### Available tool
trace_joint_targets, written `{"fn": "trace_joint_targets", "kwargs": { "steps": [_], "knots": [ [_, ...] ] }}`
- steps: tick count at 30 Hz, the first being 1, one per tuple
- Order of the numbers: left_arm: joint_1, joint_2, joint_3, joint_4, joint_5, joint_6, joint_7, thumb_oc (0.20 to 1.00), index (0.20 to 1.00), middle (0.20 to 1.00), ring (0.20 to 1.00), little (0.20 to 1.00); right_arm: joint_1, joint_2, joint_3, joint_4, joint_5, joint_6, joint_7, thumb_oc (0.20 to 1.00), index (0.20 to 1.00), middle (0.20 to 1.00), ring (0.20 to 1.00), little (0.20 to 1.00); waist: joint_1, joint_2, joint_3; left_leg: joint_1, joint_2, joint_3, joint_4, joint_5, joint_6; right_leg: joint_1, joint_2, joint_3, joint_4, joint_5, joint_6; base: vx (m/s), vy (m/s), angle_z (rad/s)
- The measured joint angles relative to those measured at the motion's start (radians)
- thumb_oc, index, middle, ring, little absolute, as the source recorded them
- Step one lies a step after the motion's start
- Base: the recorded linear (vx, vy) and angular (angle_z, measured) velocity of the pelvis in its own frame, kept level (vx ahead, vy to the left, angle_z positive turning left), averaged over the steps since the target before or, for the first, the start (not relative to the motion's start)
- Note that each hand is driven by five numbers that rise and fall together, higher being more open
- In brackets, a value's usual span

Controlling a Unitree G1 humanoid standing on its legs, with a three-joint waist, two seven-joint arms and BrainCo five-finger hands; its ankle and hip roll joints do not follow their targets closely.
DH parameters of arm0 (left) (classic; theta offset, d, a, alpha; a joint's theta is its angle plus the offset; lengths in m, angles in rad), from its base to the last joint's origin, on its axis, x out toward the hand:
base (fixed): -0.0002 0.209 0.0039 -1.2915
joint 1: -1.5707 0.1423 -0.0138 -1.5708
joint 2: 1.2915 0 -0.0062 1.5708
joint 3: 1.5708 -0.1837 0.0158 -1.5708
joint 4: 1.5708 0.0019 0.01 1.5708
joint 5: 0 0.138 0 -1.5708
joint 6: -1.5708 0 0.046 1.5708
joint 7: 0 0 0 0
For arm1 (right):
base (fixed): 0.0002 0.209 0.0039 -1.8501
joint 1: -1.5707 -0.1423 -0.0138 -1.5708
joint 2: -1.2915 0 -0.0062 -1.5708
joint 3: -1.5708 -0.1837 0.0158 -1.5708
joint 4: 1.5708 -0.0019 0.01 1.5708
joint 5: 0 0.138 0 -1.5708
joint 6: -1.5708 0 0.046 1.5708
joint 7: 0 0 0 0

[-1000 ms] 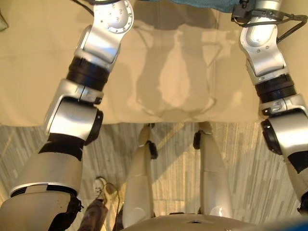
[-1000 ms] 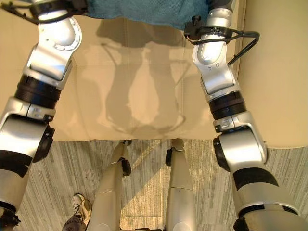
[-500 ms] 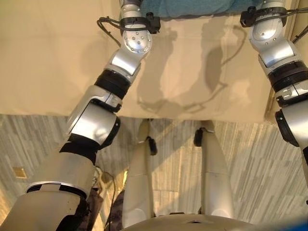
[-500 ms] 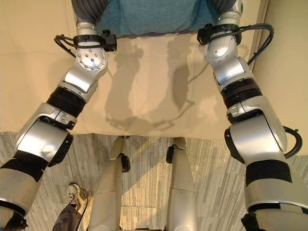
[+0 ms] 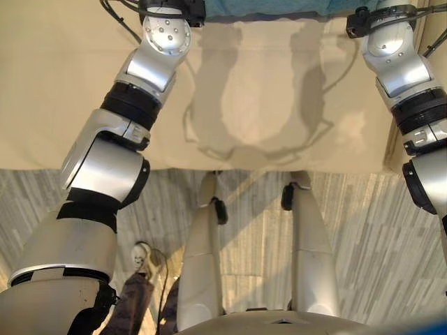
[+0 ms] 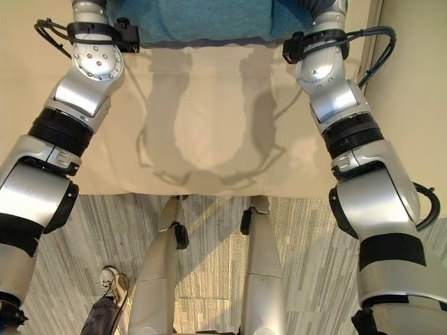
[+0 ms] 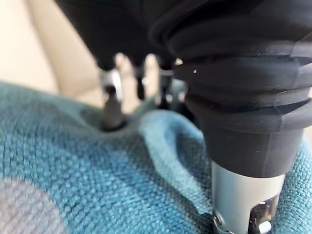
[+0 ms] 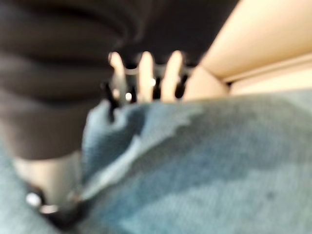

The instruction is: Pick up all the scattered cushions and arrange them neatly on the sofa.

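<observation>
A teal woven cushion (image 6: 209,17) is being let go by my two opening hands at the far end of my reach, above the beige sofa seat (image 6: 209,105). In the left wrist view my left hand (image 7: 243,195) has its thumb on the cushion (image 7: 97,185), and its fingers (image 7: 112,114) dig into the cloth, which bunches between them. In the right wrist view my right hand (image 8: 141,73) touches the other side of the cushion (image 8: 219,161) the same way, with a fold of cloth between fingers and thumb.
The sofa's front edge (image 6: 209,192) runs across just in front of my legs, and its beige armrest (image 6: 412,91) rises on the right. Below lies grey plank floor (image 6: 307,265). A person's shoe (image 6: 115,286) and trouser leg stand at my lower left.
My left arm swung inward half a second ago and has moved back out to the left. The cushion is being let go by both hands at the far end of the seat.
</observation>
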Motion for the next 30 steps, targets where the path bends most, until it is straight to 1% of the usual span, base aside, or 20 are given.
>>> {"fn": "trace_joint_targets", "kwargs": {
  "steps": [2, 3, 5, 7, 9, 11, 12, 13, 14, 16, 17, 19, 21, 22, 23, 25, 26, 28, 30],
  "knots": [
    [0.02, 0.025, 0.017, -0.024, 0.003, 0.001, -0.01, 1.0, 1.0, 1.0, 1.0, 1.0, 0.03, -0.014, -0.015, -0.03, -0.012, 0.0, 0.024, 1.0, 1.0, 1.0, 1.0, 1.0, 0.002, -0.002, 0.001, 0.003, 0.003, 0.002, 0.02, -0.01, 0.0, 0.004, -0.001, 0.003, 0.015, -0.007, 0.001, -0.03, 0.034, -0.02],
    [0.039, 0.075, 0.018, -0.05, 0.012, 0.002, -0.028, 1.0, 1.0, 1.0, 1.0, 1.0, 0.045, -0.018, -0.014, -0.05, -0.021, 0.0, 0.044, 1.0, 1.0, 1.0, 1.0, 1.0, -0.003, -0.011, 0.007, 0.01, 0.01, 0.006, 0.037, -0.018, -0.001, 0.013, 0.001, 0.005, 0.019, -0.009, 0.0, -0.09, 0.009, -0.05],
    [0.069, 0.082, 0.045, -0.058, 0.017, 0.001, -0.04, 1.0, 1.0, 1.0, 1.0, 1.0, 0.079, -0.023, -0.011, -0.062, -0.039, 0.0, 0.059, 1.0, 1.0, 1.0, 1.0, 1.0, 0.004, -0.014, 0.009, 0.038, 0.014, 0.003, 0.05, -0.026, -0.006, 0.051, 0.007, -0.001, 0.02, -0.01, -0.006, -0.02, 0.006, -0.03],
    [0.118, 0.102, 0.084, -0.101, 0.018, 0.0, -0.049, 1.0, 1.0, 1.0, 1.0, 1.0, 0.106, -0.056, -0.01, -0.11, -0.061, 0.0, 0.077, 1.0, 1.0, 1.0, 1.0, 1.0, 0.003, -0.015, 0.01, 0.056, 0.015, 0.004, 0.051, -0.027, -0.006, 0.067, 0.004, -0.003, 0.022, -0.011, -0.005, 0.0, 0.0, 0.0],
    [0.194, 0.142, 0.133, -0.145, 0.016, -0.004, -0.066, 1.0, 1.0, 1.0, 1.0, 1.0, 0.141, -0.089, -0.018, -0.154, -0.088, 0.0, 0.081, 1.0, 1.0, 1.0, 1.0, 1.0, 0.004, -0.022, 0.014, 0.092, 0.014, 0.005, 0.048, -0.03, -0.006, 0.101, 0.003, -0.002, 0.02, -0.013, -0.005, -0.04, 0.008, -0.01],
    [0.226, 0.168, 0.146, -0.17, 0.014, -0.005, -0.086, 1.0, 1.0, 1.0, 1.0, 1.0, 0.16, -0.092, -0.024, -0.169, -0.097, 0.002, 0.085, 1.0, 1.0, 1.0, 1.0, 1.0, 0.003, -0.023, 0.014, 0.116, 0.014, 0.004, 0.046, -0.031, -0.006, 0.126, 0.003, -0.002, 0.019, -0.015, -0.005, -0.02, 0.01, 0.01],
    [0.306, 0.201, 0.197, -0.265, 0.004, -0.027, -0.113, 1.0, 1.0, 1.0, 1.0, 1.0, 0.218, -0.096, -0.062, -0.227, -0.108, 0.003, 0.092, 1.0, 1.0, 1.0, 1.0, 1.0, 0.005, -0.028, 0.017, 0.152, 0.013, 0.006, 0.038, -0.033, -0.007, 0.158, 0.003, -0.002, 0.018, -0.024, -0.001, 0.0, 0.0, 0.0],
    [0.379, 0.232, 0.222, -0.325, -0.004, -0.055, -0.137, 1.0, 1.0, 1.0, 1.0, 1.0, 0.28, -0.115, -0.073, -0.266, -0.116, 0.001, 0.096, 1.0, 1.0, 1.0, 1.0, 1.0, 0.01, -0.029, 0.017, 0.208, 0.014, 0.004, 0.022, -0.036, -0.01, 0.214, 0.003, -0.006, 0.007, -0.03, -0.001, 0.0, 0.0, 0.0],
    [0.404, 0.234, 0.238, -0.338, -0.007, -0.065, -0.15, 1.0, 1.0, 1.0, 1.0, 1.0, 0.302, -0.117, -0.085, -0.283, -0.116, 0.001, 0.099, 1.0, 1.0, 1.0, 1.0, 1.0, 0.016, -0.029, 0.015, 0.236, 0.014, 0.004, 0.013, -0.044, -0.011, 0.243, 0.002, -0.009, 0.0, -0.038, 0.002, 0.01, 0.032, 0.02],
    [0.534, 0.3, 0.3, -0.487, -0.026, -0.077, -0.211, 1.0, 1.0, 1.0, 1.0, 1.0, 0.398, -0.142, -0.167, -0.4, -0.116, -0.015, 0.129, 1.0, 1.0, 1.0, 1.0, 1.0, 0.018, -0.03, 0.015, 0.279, 0.012, 0.003, -0.009, -0.047, -0.013, 0.28, -0.001, -0.015, 0.0, -0.051, 0.006, 0.01, 0.011, 0.03],
    [0.658, 0.329, 0.358, -0.544, -0.031, -0.107, -0.248, 1.0, 1.0, 1.0, 1.0, 1.0, 0.489, -0.171, -0.214, -0.438, -0.115, -0.029, 0.141, 1.0, 1.0, 1.0, 1.0, 1.0, 0.025, -0.03, 0.015, 0.328, 0.013, 0.003, -0.008, -0.049, -0.011, 0.33, 0.001, -0.022, -0.001, -0.062, 0.002, 0.02, 0.006, 0.07],
    [0.728, 0.327, 0.385, -0.538, -0.059, -0.106, -0.278, 1.0, 1.0, 1.0, 1.0, 1.0, 0.547, -0.186, -0.221, -0.433, -0.112, -0.026, 0.171, 1.0, 1.0, 1.0, 1.0, 1.0, 0.034, -0.03, 0.002, 0.376, 0.012, -0.003, -0.007, -0.071, -0.015, 0.386, -0.001, -0.029, 0.003, -0.084, 0.006, 0.01, -0.009, 0.12],
    [0.799, 0.328, 0.413, -0.553, -0.067, -0.108, -0.303, 1.0, 1.0, 1.0, 1.0, 1.0, 0.602, -0.191, -0.225, -0.457, -0.113, -0.028, 0.193, 1.0, 1.0, 1.0, 1.0, 1.0, 0.04, -0.035, -0.04, 0.385, 0.01, -0.006, -0.007, -0.074, -0.015, 0.395, -0.003, -0.032, 0.009, -0.094, 0.005, 0.0, 0.001, 0.08],
    [0.823, 0.327, 0.422, -0.554, -0.066, -0.108, -0.311, 1.0, 1.0, 1.0, 1.0, 1.0, 0.625, -0.191, -0.233, -0.469, -0.113, -0.031, 0.206, 1.0, 1.0, 1.0, 1.0, 1.0, 0.04, -0.036, -0.048, 0.394, 0.009, -0.007, -0.006, -0.074, -0.013, 0.404, -0.004, -0.032, 0.008, -0.093, 0.002, 0.02, 0.001, 0.07],
    [0.84, 0.327, 0.425, -0.552, -0.065, -0.108, -0.317, 1.0, 1.0, 1.0, 1.0, 1.0, 0.643, -0.19, -0.236, -0.469, -0.113, -0.034, 0.219, 1.0, 1.0, 1.0, 1.0, 1.0, 0.052, -0.037, -0.048, 0.407, 0.009, -0.014, -0.005, -0.075, -0.014, 0.424, -0.004, -0.04, 0.007, -0.092, 0.001, 0.02, 0.001, 0.09],
    [0.884, 0.295, 0.482, -0.589, -0.063, -0.108, -0.33, 1.0, 1.0, 1.0, 1.0, 1.0, 0.69, -0.185, -0.265, -0.506, -0.113, -0.036, 0.241, 1.0, 1.0, 1.0, 1.0, 1.0, 0.059, -0.037, -0.048, 0.422, 0.008, -0.021, -0.006, -0.077, -0.013, 0.443, -0.007, -0.05, 0.008, -0.097, -0.001, 0.03, 0.002, 0.1],
    [0.902, 0.293, 0.485, -0.589, -0.063, -0.11, -0.331, 1.0, 1.0, 1.0, 1.0, 1.0, 0.705, -0.184, -0.265, -0.509, -0.113, -0.039, 0.247, 1.0, 1.0, 1.0, 1.0, 1.0, 0.06, -0.037, -0.048, 0.429, 0.008, -0.024, -0.006, -0.077, -0.013, 0.454, -0.007, -0.053, 0.007, -0.098, -0.001, 0.06, -0.005, 0.08],
    [0.993, 0.237, 0.522, -0.611, -0.063, -0.11, -0.353, 1.0, 1.0, 1.0, 1.0, 1.0, 0.781, -0.136, -0.295, -0.528, -0.112, -0.039, 0.269, 1.0, 1.0, 1.0, 1.0, 1.0, 0.062, -0.037, -0.048, 0.483, 0.009, -0.024, -0.01, -0.089, -0.013, 0.507, -0.008, -0.055, 0.005, -0.112, 0.004, 0.09, -0.004, 0.03],
    [1.072, 0.205, 0.517, -0.611, -0.061, -0.11, -0.366, 1.0, 1.0, 1.0, 1.0, 1.0, 0.846, -0.107, -0.294, -0.528, -0.113, -0.039, 0.288, 1.0, 1.0, 1.0, 1.0, 1.0, 0.064, -0.038, -0.05, 0.53, 0.01, -0.025, -0.013, -0.099, -0.015, 0.555, -0.007, -0.058, 0.003, -0.123, 0.006, 0.07, 0.007, 0.01]
  ]
}}
